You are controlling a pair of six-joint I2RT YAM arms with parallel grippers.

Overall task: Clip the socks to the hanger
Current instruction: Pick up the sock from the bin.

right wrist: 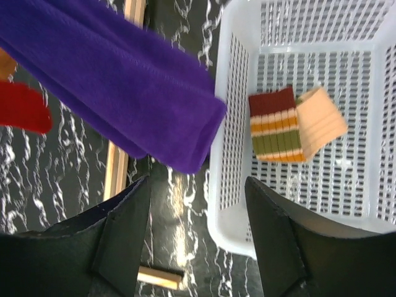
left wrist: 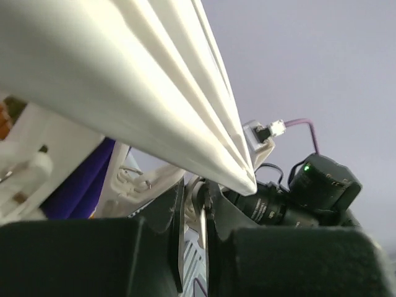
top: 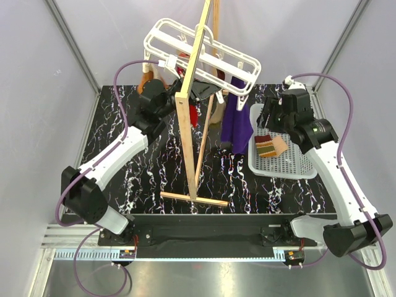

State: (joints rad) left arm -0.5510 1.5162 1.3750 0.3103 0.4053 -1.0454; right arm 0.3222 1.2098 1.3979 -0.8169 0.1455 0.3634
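Black marbled bench (top: 247,185) carries a wooden stand (top: 189,111) from which the hanger (top: 204,52) hangs, a purple sock (right wrist: 124,93) and a red sock (right wrist: 21,108) dangling from it. The left claw (left wrist: 195,241) reaches up under the frame, clenched, seemingly steadying it. The right claw (right wrist: 197,185) hovers released, pointing down at the rim of the basket (right wrist: 226,154) holding the striped sock (right wrist: 276,127), likely its next pick.

I record a white hanger (top: 238,55), purple sock (right wrist: 124,80), red sock (right wrist: 21,108), maroon-orange-green striped sock (right wrist: 276,127), and black counter (top: 247,192) veined white.

Top overhead; right wrist downward, shares basket (top: 296,166); left wrist upward, beneath hanger (left wrist: 124,74).
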